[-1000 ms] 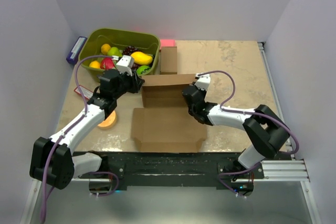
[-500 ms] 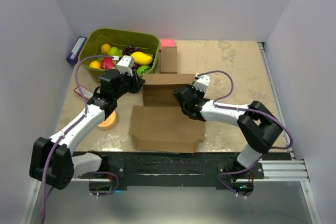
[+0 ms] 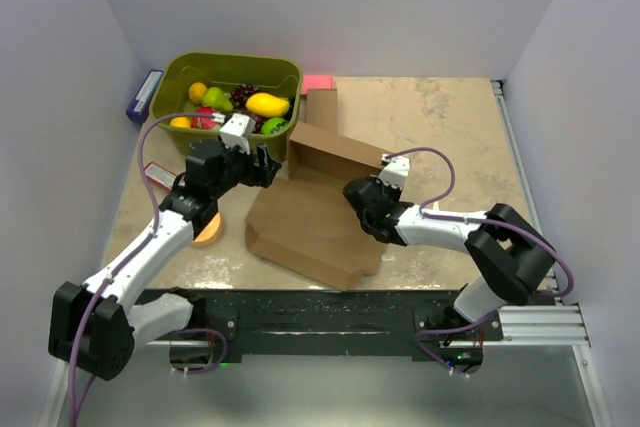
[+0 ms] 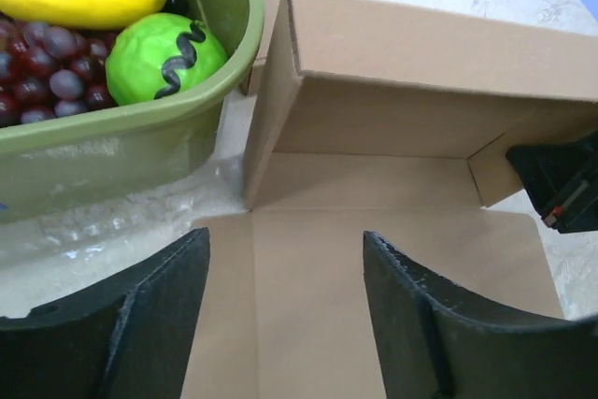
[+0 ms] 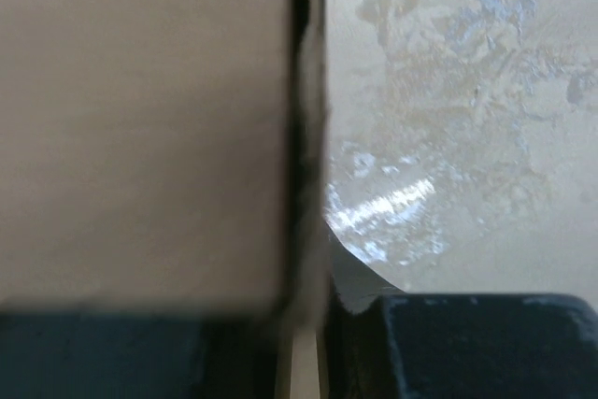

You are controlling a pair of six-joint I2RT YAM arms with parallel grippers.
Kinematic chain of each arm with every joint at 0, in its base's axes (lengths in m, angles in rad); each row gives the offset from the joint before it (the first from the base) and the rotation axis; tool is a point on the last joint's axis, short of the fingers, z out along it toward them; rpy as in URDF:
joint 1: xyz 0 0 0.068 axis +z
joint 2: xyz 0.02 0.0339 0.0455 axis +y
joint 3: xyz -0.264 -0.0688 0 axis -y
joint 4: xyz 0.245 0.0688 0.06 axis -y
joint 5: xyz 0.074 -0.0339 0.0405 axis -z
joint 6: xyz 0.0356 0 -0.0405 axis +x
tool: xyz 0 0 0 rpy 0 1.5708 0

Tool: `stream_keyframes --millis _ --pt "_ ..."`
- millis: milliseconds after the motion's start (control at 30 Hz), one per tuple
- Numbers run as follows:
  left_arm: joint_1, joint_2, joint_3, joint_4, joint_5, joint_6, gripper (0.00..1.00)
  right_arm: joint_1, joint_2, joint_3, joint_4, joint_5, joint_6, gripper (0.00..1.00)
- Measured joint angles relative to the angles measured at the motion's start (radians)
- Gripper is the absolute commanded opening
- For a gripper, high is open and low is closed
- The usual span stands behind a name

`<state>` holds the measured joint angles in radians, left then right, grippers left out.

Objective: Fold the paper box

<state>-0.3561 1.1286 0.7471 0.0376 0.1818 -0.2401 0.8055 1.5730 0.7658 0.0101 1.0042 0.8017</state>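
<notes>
Jaws, left: your left gripper (image 4: pixel 285 320) is spread wide, its fingers (image 4: pixel 149 324) on either side of bare cardboard and clamping nothing.
Jaws, right: your right gripper (image 5: pixel 322 324) is drawn in to a narrow gap on a cardboard edge of the paper box (image 3: pixel 310 232), pinching it. The wrist view is blurred, so contact on both pads is not sharp.
Left arm: your left arm (image 3: pixel 150 242) rises from the near-left corner of the counter (image 3: pixel 440 127) and runs up along the left edge. Its wrist is turned right, with the gripper over the box's left end beside the corner of its upright wall.
Right arm: your right arm (image 3: pixel 450 227) starts at the near-right corner with its elbow folded there. The forearm lies low and reaches left to the box's right side.
Paper box: it sits mid-counter and skewed, with the flat panel's corner toward the near edge. The far wall stands up, and its left end is just beside the green bin (image 3: pixel 235 59).
Green bin: at the far-left corner, holding fruit, with a yellow one (image 3: pixel 267 104) on top.
Small box: a small brown box (image 3: pixel 321 112) lies at the far edge, just beyond the upright wall.
Orange disc: an orange disc (image 3: pixel 207 234) lies near the left edge, partly under your left arm.
</notes>
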Motion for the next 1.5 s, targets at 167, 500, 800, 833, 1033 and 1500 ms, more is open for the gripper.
stream_keyframes --millis 167,500,800,833,1033,1500 --pt "0.000 -0.121 -0.029 0.006 0.001 0.035 0.76 -0.010 -0.095 -0.057 -0.034 -0.096 -0.072 0.00" --pt "-0.013 -0.285 -0.081 0.037 0.063 0.112 0.77 -0.034 -0.313 -0.040 -0.251 -0.338 -0.171 0.00" --pt "-0.050 -0.351 -0.108 0.038 0.141 0.158 0.77 -0.081 -0.397 0.030 -0.394 -0.475 -0.201 0.00" --pt "-0.055 -0.346 -0.108 0.038 0.142 0.159 0.75 -0.081 -0.401 0.035 -0.401 -0.483 -0.201 0.00" --pt "-0.085 -0.291 -0.108 0.021 0.131 0.175 0.69 -0.082 -0.427 0.066 -0.419 -0.555 -0.200 0.00" --pt "-0.148 -0.283 -0.108 -0.011 -0.047 0.212 0.10 -0.082 -0.446 0.082 -0.438 -0.629 -0.203 0.00"
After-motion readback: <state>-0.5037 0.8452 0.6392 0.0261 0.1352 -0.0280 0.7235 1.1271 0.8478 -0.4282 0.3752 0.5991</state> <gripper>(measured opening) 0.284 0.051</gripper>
